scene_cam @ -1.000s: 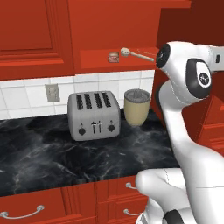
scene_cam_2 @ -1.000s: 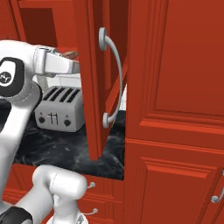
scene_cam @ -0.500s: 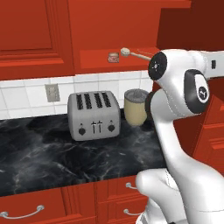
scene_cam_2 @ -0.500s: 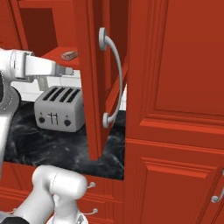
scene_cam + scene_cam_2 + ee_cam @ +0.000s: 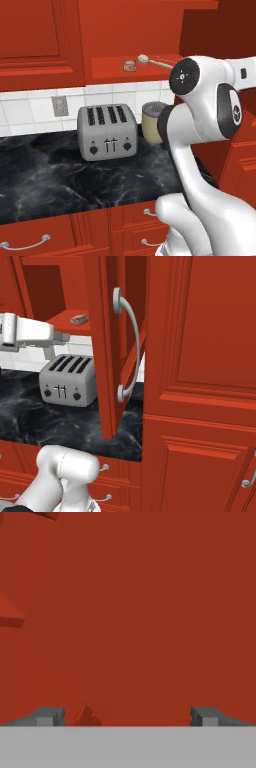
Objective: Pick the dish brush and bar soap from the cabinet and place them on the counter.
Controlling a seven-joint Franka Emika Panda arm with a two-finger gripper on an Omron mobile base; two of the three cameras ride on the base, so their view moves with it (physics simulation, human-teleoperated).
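We see the black counter (image 5: 45,185) low on the left, with a grey toaster (image 5: 107,132) standing on it near the back wall. Just right of the toaster stands a tan jar (image 5: 151,121), partly behind the arm. Above them is the red shelf of the cabinet (image 5: 107,67). The bar soap (image 5: 130,65) lies near the front edge of that shelf. The dish brush (image 5: 143,59) lies just right of the soap, and its thin handle points right.

In the right base view, the cabinet door (image 5: 107,346) stands open with its silver handle (image 5: 127,343) facing us.

In the hand view, our gripper (image 5: 127,716) has its two tips (image 5: 47,715) far apart, with nothing between them. It faces a plain red wall. We cannot tell how near the soap and brush are to the tips.
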